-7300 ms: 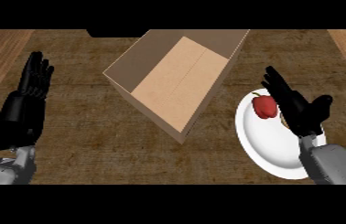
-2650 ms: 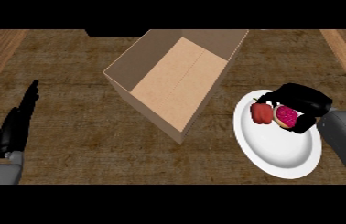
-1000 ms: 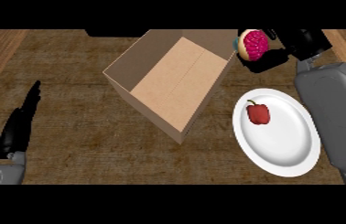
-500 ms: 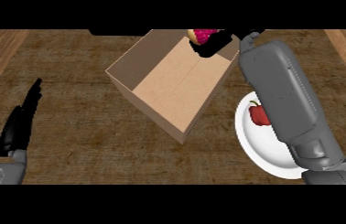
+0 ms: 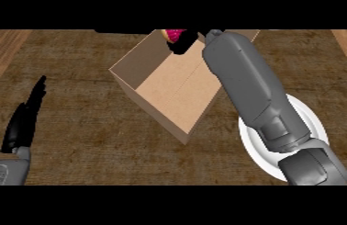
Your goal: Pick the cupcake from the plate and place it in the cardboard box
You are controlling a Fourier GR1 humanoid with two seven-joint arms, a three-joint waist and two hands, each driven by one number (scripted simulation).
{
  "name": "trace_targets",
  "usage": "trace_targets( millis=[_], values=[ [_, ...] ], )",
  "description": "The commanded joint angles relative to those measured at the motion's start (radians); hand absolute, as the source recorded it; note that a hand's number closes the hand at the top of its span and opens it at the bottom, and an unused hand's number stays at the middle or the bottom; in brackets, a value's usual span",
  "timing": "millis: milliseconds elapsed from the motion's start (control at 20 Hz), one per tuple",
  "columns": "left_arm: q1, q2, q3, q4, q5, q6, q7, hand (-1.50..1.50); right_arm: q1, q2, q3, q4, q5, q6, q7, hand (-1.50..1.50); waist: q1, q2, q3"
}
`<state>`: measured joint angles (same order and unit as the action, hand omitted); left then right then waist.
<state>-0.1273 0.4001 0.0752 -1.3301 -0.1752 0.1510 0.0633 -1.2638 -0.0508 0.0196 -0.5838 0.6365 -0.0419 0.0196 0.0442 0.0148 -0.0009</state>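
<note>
The cupcake (image 5: 175, 34) sits at the far edge of the view, over the far end of the open cardboard box (image 5: 177, 86), held in the curled right hand (image 5: 184, 44). The grey forearm crosses the white plate (image 5: 306, 116) at right. The left hand (image 5: 24, 118) rests straight-fingered at left.
</note>
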Motion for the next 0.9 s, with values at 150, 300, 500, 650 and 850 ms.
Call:
trace_targets(
  millis=[150, 300, 500, 650, 850],
  values=[
    [-0.027, -0.011, -0.007, -0.016, -0.011, 0.000, 0.019, 0.00, -0.089, 0.045, -0.071, 0.248, -0.012, -0.107, 0.036, -1.50, 0.027, 0.009, 0.000],
    [-0.044, -0.015, -0.027, 0.003, -0.024, -0.016, 0.016, 0.00, -0.068, 0.050, -0.064, 0.308, -0.067, -0.137, 0.030, -1.50, 0.048, 0.014, 0.000],
    [-0.036, -0.002, -0.001, 0.021, -0.006, -0.031, -0.019, 0.00, -0.096, 0.051, -0.107, 0.344, -0.086, -0.137, -0.039, -1.50, 0.041, 0.015, 0.000],
    [-0.061, -0.015, -0.016, -0.008, -0.024, -0.015, 0.029, 0.00, -0.082, 0.051, -0.117, 0.344, -0.112, -0.202, -0.118, -1.50, 0.049, 0.016, 0.001],
    [-0.053, -0.002, 0.015, 0.033, -0.004, -0.031, -0.003, 0.00, -0.042, 0.051, -0.177, 0.303, -0.166, -0.246, -0.260, -1.50, 0.018, 0.011, 0.001]
  ],
)
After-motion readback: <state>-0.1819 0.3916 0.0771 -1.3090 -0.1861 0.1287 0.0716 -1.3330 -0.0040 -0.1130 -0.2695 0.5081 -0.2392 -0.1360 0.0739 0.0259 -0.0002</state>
